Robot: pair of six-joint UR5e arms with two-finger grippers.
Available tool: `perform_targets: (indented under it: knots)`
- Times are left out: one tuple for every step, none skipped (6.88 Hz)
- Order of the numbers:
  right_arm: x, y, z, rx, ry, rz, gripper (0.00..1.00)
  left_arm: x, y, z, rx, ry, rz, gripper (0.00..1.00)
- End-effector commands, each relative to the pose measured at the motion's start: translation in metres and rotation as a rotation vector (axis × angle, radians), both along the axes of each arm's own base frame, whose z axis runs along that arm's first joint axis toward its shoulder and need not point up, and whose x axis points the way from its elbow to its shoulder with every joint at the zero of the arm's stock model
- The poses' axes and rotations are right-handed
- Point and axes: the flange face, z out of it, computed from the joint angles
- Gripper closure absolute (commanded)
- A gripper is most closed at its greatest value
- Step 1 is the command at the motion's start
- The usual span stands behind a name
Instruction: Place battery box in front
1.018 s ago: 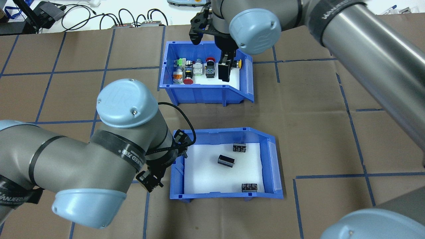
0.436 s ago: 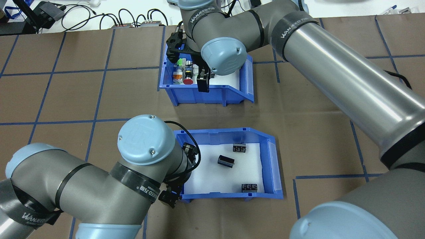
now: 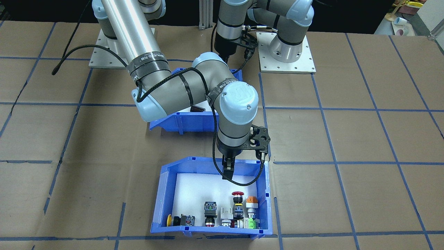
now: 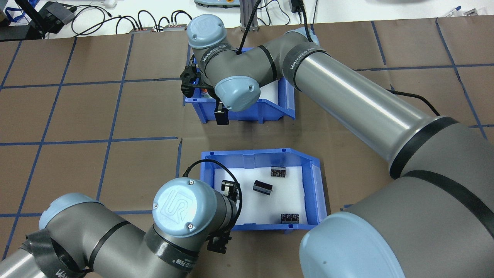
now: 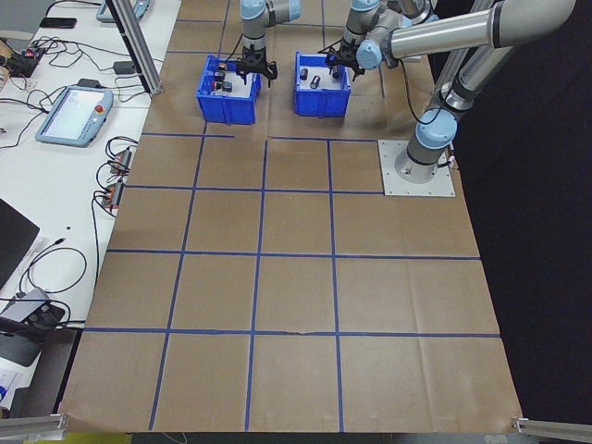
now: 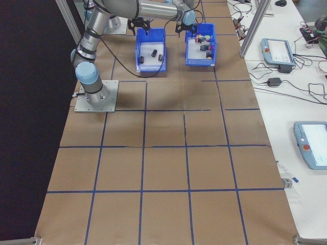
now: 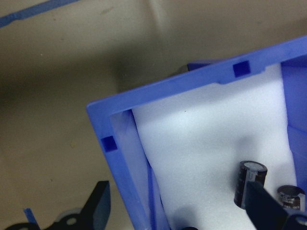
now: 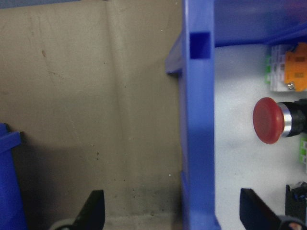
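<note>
"WANJEED" band on right arm.

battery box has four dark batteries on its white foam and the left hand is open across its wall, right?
Not four. The overhead exterior view shows three dark batteries on the white foam of the battery box. The rest holds: in the left wrist view the left hand is open across its wall.
</note>
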Motion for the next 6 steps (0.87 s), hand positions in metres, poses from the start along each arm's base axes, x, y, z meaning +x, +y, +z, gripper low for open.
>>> perform_targets:
  knots:
    - [0.001,-0.001,-0.005,0.005,0.003,0.005,0.12,-0.005,-0.006,-0.012,0.013,-0.004,0.028,0.01]
    - [0.0,-0.002,-0.004,0.004,0.002,0.008,0.33,-0.011,-0.007,-0.018,0.01,-0.001,0.022,0.01]
    - [-0.001,-0.002,-0.003,0.002,0.003,0.015,0.54,-0.015,-0.009,-0.022,0.016,-0.006,0.016,0.01]
    - [-0.003,-0.003,0.007,-0.013,-0.001,0.027,0.75,-0.02,-0.015,-0.023,0.021,-0.008,0.009,0.02]
    - [-0.005,-0.005,0.01,-0.019,0.002,0.031,0.88,-0.027,-0.018,-0.023,0.023,-0.011,-0.004,0.04]
    - [-0.007,-0.01,0.023,-0.042,-0.006,0.027,0.92,-0.028,-0.02,-0.025,0.024,-0.018,-0.007,0.07]
